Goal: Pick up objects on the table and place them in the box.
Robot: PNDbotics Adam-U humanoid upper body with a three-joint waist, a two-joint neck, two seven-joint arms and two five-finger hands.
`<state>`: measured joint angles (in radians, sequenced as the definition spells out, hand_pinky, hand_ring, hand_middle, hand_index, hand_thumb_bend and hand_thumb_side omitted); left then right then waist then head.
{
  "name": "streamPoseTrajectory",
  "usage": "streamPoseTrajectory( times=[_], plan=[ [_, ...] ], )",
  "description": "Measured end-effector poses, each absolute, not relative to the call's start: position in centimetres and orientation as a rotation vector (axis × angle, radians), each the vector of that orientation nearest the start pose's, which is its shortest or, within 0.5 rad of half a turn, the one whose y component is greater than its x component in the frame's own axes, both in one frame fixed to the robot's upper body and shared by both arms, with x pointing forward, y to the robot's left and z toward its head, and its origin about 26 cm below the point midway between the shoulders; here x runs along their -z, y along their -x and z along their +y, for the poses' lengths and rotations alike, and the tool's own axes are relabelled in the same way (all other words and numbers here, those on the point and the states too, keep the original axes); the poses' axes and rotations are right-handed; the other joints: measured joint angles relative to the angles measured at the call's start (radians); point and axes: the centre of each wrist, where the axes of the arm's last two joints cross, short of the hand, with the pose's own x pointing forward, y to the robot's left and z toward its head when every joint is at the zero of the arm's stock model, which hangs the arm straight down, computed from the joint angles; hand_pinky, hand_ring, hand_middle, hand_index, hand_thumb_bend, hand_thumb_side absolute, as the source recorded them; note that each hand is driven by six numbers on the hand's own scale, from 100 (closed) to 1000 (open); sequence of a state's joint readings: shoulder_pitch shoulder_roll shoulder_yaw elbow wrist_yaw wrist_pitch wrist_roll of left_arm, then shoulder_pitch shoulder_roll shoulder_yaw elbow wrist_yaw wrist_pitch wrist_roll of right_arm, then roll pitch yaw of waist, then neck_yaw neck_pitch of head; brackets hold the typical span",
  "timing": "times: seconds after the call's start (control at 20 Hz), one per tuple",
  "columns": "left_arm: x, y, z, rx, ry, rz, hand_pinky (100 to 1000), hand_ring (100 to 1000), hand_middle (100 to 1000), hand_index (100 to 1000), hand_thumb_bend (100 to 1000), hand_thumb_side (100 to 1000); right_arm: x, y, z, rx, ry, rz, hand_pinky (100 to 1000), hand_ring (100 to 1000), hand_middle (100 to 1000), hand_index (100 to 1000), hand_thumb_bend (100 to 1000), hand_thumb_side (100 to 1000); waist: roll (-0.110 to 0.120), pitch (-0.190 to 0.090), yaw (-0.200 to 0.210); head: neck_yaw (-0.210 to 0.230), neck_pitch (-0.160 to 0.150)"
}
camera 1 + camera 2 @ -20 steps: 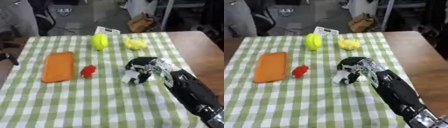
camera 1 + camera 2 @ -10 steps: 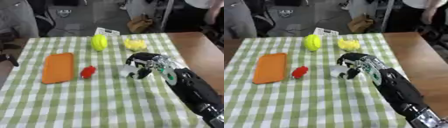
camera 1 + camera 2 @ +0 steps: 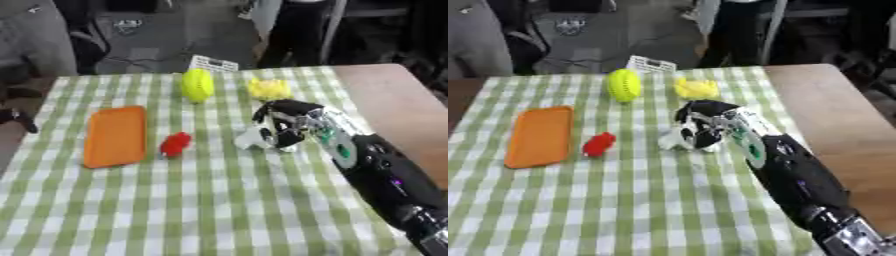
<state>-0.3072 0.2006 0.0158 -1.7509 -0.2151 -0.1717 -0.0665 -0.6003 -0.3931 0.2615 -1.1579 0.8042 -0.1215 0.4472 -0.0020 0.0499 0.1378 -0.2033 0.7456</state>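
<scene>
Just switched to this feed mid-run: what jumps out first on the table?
The black right hand reaches in from the lower right, fingers curled over a small white object at the cloth's centre. Left of it lie a red object and an orange tray; a yellow-green ball sits at the far edge.

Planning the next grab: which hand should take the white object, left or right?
Right. The right hand is already curled over the white object mid-table; the left hand shows only at the left edge of the left eye view.

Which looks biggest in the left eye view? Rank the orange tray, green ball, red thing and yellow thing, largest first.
1. Orange tray, clearly largest.
2. Green ball.
3. Yellow thing, close to the ball; that order is unsure.
4. Red thing, smallest, though nearer the camera.
</scene>
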Motion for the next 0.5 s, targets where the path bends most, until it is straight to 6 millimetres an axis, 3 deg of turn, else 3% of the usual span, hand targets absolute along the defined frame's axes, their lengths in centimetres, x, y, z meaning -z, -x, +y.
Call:
streamPoseTrajectory(
  times=[0.15,0.2,0.25,0.3,0.4,0.5],
  plan=[
    [-13.54,-33.47,25.41,0.471,-0.257,-2.183,332,691,833,800,118,1000,-8.74,-41.77,-25.71,-1.523,0.552,-1.298,241,461,736,846,100,100,0.000,0.000,0.000,0.000,0.000],
    [-13.54,-33.47,25.41,0.471,-0.257,-2.183,332,691,833,800,118,1000,-8.76,-41.79,-25.65,-1.521,0.547,-1.298,272,490,749,856,230,219,0.000,0.000,0.000,0.000,0.000],
    [-13.54,-33.47,25.41,0.471,-0.257,-2.183,332,691,833,800,118,1000,-8.73,-41.77,-25.60,-1.523,0.543,-1.295,272,490,749,856,230,219,0.000,0.000,0.001,0.000,0.000],
    [-13.54,-33.47,25.41,0.471,-0.257,-2.183,332,691,833,800,118,1000,-8.71,-41.77,-25.58,-1.525,0.542,-1.293,373,605,792,881,405,346,0.000,0.000,0.001,0.000,0.000],
    [-13.54,-33.47,25.41,0.471,-0.257,-2.183,331,691,833,799,117,1000,-8.46,-41.76,-25.55,-1.540,0.534,-1.275,462,694,821,893,488,407,0.000,0.000,0.003,-0.001,-0.001],
    [-13.54,-33.47,25.41,0.471,-0.257,-2.183,331,692,833,800,117,1000,-8.03,-41.82,-25.68,-1.562,0.529,-1.242,477,707,824,895,504,420,0.000,0.000,0.004,-0.001,-0.004]
  ],
)
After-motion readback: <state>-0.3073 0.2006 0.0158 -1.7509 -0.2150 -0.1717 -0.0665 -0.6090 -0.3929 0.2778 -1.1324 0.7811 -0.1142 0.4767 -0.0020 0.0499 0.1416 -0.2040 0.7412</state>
